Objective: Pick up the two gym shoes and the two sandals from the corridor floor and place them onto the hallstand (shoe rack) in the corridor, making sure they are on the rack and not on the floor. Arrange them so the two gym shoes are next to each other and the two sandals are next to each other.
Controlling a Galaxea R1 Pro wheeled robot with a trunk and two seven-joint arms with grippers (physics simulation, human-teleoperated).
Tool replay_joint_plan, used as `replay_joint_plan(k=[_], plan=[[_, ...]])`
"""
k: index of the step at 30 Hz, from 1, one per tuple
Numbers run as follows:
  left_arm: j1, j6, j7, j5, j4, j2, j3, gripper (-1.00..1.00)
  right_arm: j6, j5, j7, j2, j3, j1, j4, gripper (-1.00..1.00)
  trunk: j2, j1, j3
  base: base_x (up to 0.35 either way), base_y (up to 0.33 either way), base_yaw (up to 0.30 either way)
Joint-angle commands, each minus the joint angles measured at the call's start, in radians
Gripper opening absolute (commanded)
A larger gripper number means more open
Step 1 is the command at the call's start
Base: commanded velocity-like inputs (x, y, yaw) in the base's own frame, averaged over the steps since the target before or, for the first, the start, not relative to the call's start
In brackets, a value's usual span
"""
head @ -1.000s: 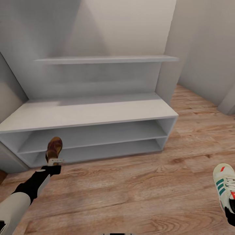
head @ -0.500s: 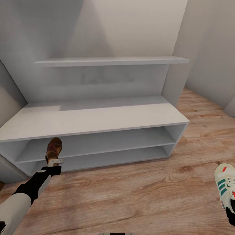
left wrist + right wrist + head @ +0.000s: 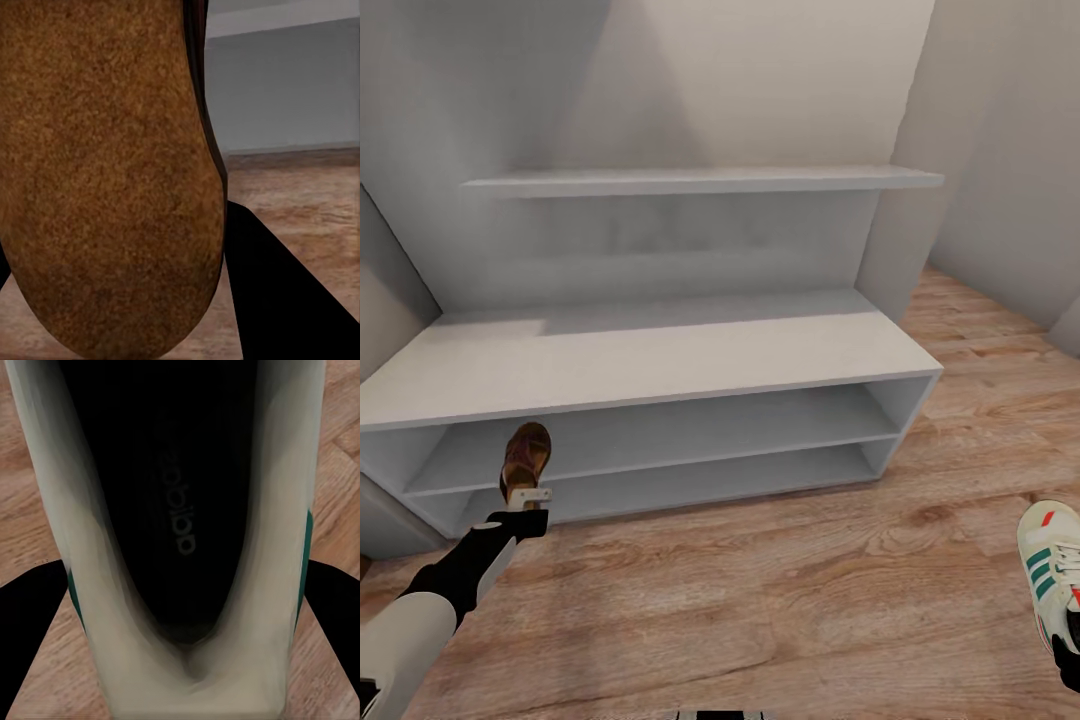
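While facing hallstand (image 3: 660,360): sandal (image 3: 525,458) left, gym shoe (image 3: 1050,570) right.

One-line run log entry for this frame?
left end effector: holding sandal | right end effector: holding gym shoe | hallstand: ahead, no shoes visible on it

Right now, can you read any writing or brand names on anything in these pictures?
"adidas": faint grey print on the dark insole inside the gym shoe, seen in the right wrist view.
Sandal, rack, floor: no writing.
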Motion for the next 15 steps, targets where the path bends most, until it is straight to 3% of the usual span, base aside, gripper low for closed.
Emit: replay_joint_plan(k=[1,5,9,15], plan=[[0.0,0.006,0.003,0.007,-0.002,0.002,-0.007,-1.0,-0.003,-0.011,0.01,0.0,-0.004,-0.001,0.001,-1.0,-0.008,0.004,-0.005,0.0,0.0,0.0],[-0.006,0.023,0.003,0.006,-0.002,0.002,-0.013,-1.0,-0.003,-0.011,0.01,0.0,-0.004,-0.001,0.001,-1.0,-0.029,0.015,-0.021,0.0,0.0,0.0],[-0.017,0.165,0.001,0.004,-0.021,0.005,-0.017,-1.0,-0.005,-0.011,0.011,0.0,-0.003,-0.001,0.001,-1.0,-0.029,0.015,-0.025,0.0,0.0,0.0],[-0.022,0.306,0.001,0.001,-0.172,0.006,-0.021,-1.0,-0.007,-0.009,0.013,0.0,-0.001,-0.001,0.003,-1.0,-0.029,0.015,-0.026,0.0,0.0,0.0]])
